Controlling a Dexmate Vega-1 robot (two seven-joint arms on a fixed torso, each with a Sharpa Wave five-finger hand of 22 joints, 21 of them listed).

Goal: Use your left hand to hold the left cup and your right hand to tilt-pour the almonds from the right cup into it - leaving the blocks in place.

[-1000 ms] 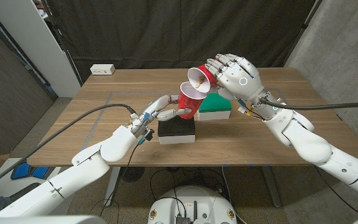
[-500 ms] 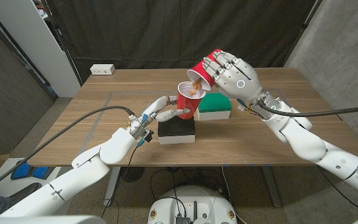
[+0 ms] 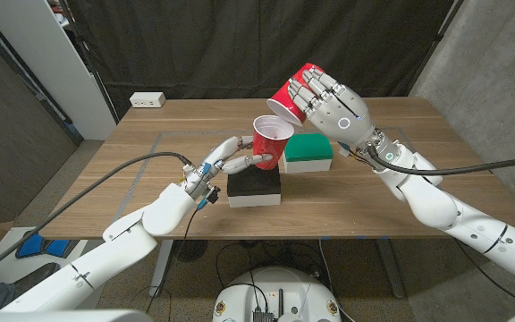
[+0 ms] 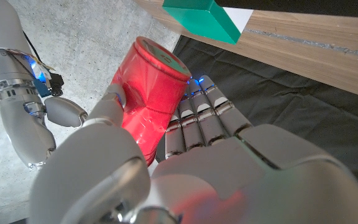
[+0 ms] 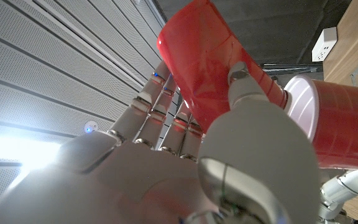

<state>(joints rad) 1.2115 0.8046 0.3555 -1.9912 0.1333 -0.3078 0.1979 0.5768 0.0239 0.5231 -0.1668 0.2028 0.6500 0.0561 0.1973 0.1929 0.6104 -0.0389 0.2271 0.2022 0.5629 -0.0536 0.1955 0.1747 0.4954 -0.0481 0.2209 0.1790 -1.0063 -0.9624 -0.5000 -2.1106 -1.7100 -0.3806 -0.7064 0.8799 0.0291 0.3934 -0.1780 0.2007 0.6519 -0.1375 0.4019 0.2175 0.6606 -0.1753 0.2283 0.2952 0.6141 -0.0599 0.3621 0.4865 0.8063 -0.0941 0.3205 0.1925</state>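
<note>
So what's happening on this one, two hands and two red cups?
The left hand holds one red cup upright above the black block. The right hand holds the other red cup tipped steeply, mouth down toward the upright cup's rim, in a pouring pose. No almonds show in the air. The green block sits on the table beside the black one.

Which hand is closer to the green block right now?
Right. The right hand holds the tilted cup just above and behind the green block. The left hand grips the upright cup to the block's left, over the black block.
</note>
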